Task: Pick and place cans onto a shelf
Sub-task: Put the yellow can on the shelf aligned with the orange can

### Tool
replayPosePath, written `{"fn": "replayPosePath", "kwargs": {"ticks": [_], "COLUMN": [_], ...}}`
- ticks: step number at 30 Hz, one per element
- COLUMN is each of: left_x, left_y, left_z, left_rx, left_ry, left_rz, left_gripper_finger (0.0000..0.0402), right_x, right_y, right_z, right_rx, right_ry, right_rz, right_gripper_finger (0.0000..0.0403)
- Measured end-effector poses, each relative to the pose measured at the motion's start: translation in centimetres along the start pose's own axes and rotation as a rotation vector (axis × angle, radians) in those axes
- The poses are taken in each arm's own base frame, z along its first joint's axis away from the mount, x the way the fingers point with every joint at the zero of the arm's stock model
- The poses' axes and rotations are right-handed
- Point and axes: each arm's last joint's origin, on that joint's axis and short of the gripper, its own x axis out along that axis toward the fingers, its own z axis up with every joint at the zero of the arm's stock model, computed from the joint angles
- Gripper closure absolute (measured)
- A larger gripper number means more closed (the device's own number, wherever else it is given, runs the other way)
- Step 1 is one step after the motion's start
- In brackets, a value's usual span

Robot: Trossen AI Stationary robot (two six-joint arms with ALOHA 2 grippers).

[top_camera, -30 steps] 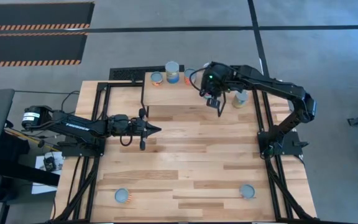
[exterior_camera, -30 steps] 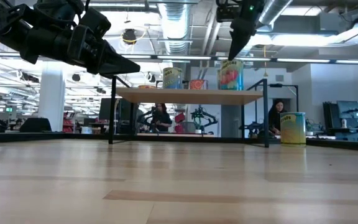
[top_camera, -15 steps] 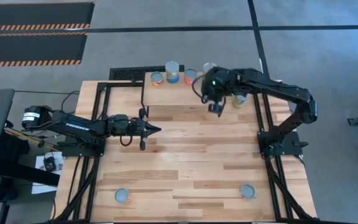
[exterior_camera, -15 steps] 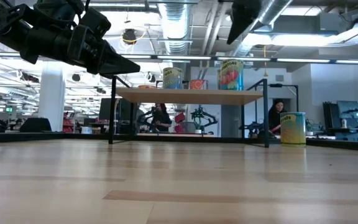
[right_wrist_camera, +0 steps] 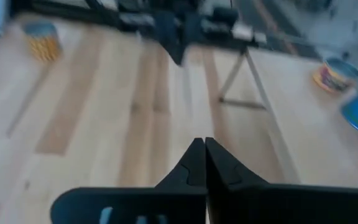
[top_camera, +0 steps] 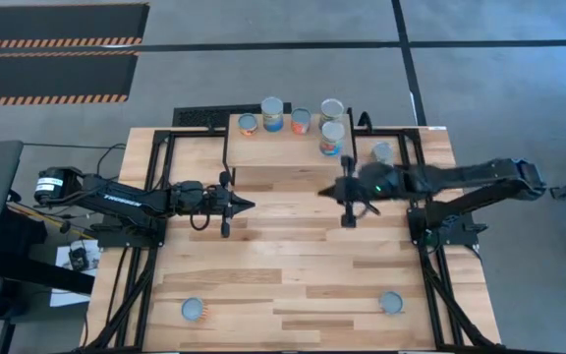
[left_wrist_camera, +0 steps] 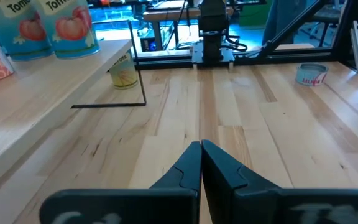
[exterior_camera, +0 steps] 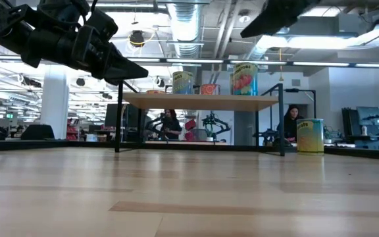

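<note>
From above I see the shelf (top_camera: 283,147) at the far edge of the table (top_camera: 293,265), its light top carrying five cans. A low orange-labelled can (top_camera: 249,124) sits near the shelf's left end, a taller blue can (top_camera: 273,113) just beside it, then a small orange-red can (top_camera: 301,120), and two more tall cans (top_camera: 332,108) (top_camera: 331,138) one in front of the other toward the right. Another can (top_camera: 382,152) stands on the table just off the shelf's right end, close to the black frame rail.

My right gripper (top_camera: 326,190) hangs over the open boards just in front of the shelf's near edge, fingers pressed together and holding nothing; the right wrist view shows the two dark tips meeting. My left gripper (top_camera: 249,206) is also closed and empty, its tips touching in the left wrist view, and it points toward the right gripper across a bare gap in the middle of the table.

Two low cans lie well apart near the front edge: one toward the left corner (top_camera: 194,310), one toward the right corner (top_camera: 392,302). Between them and the arms the wood is wide open.

From table height I see the shelf's thin black legs (exterior_camera: 118,125), open space under its top, and the yellow-green can (exterior_camera: 309,135) standing to the right of them.
</note>
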Motion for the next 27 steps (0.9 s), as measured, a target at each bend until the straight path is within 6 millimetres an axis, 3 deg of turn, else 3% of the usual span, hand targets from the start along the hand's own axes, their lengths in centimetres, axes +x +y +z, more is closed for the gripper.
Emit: {"fn": "replayPosePath", "kwargs": {"ticks": [6, 13, 20, 27], "left_x": [0.2, 0.8, -0.3, -0.8], "left_y": [-0.5, -3.7, -7.3, -9.6], "left_z": [0.3, 2.9, 6.5, 7.9], "left_rx": [-0.022, -0.018, -0.115, -0.205], "left_ry": [0.030, 0.292, 0.438, 0.448], "left_rz": [-0.026, 0.025, 0.077, 0.157], "left_gripper_finger": [0.0400, 0.0400, 0.0400, 0.0400], "right_x": [0.8, 0.8, -0.3, -1.4], "right_y": [2.4, 2.5, 1.7, 1.8], "right_z": [-5.4, -9.9, -10.6, -10.8], "right_rx": [0.018, 0.031, 0.042, 0.018], "right_ry": [-0.256, -0.348, -0.396, -0.434], "right_rz": [0.019, -0.013, -0.027, -0.007], "right_gripper_finger": [0.0394, 0.0395, 0.0395, 0.0395]}}
